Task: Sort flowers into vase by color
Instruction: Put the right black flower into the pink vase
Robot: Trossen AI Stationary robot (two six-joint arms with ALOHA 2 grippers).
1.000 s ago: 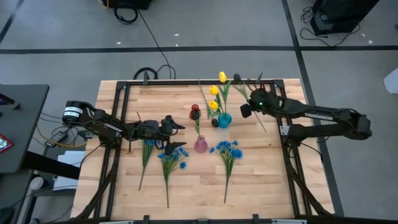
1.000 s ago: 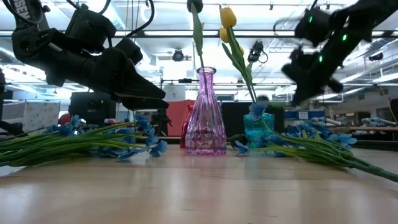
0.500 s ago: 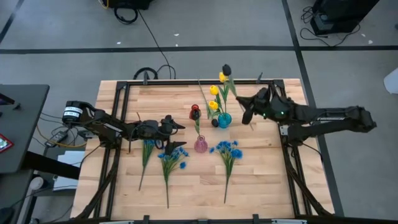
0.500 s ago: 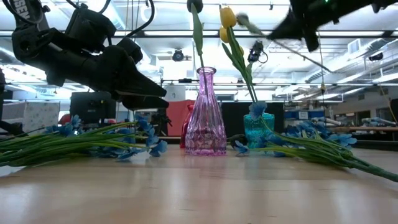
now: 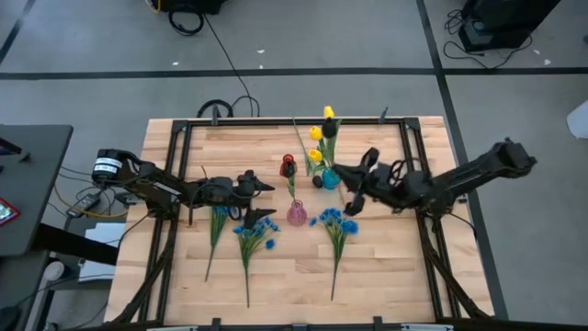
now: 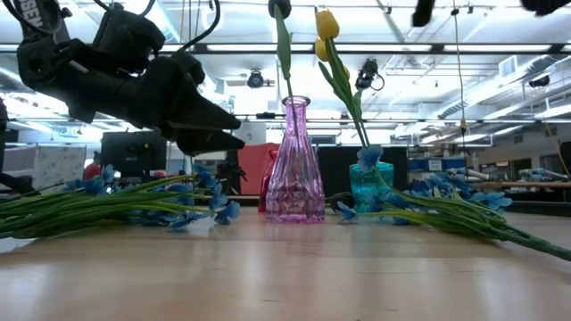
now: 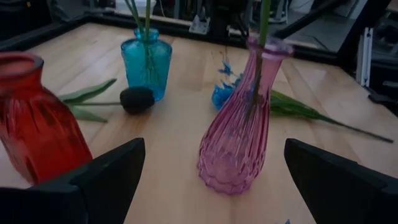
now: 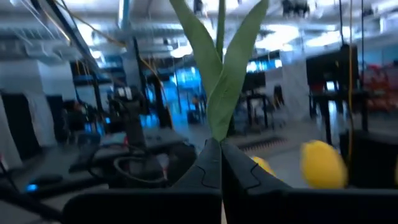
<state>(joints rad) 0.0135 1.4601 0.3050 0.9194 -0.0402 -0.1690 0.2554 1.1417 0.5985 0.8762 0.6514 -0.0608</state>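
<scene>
My right gripper hovers near the teal vase, shut on a green-stemmed flower that stands up from its fingertips. The teal vase holds yellow tulips. The pink vase holds a dark tulip whose bud rises high in the low view. A red vase stands behind it. My left gripper waits open, left of the pink vase. Bunches of blue flowers lie flat on the table. My right gripper pinches the flower's green stem between its two shut fingertips, just below where two leaves branch off. The fingers lie across the stem. The flower is lifted clear of the table and stands roughly upright above the fingers.
A dark tulip lies on the table beside the teal vase. A black frame edges the wooden table. A third blue bunch lies under the left arm. Bare wood shows along the near edge.
My right gripper has risen and swung from the far right, beside the teal vase, toward the table's middle and near side. It has tipped from pointing down to about level. It stayed shut on the flower, which has left the table and now stands upright.
</scene>
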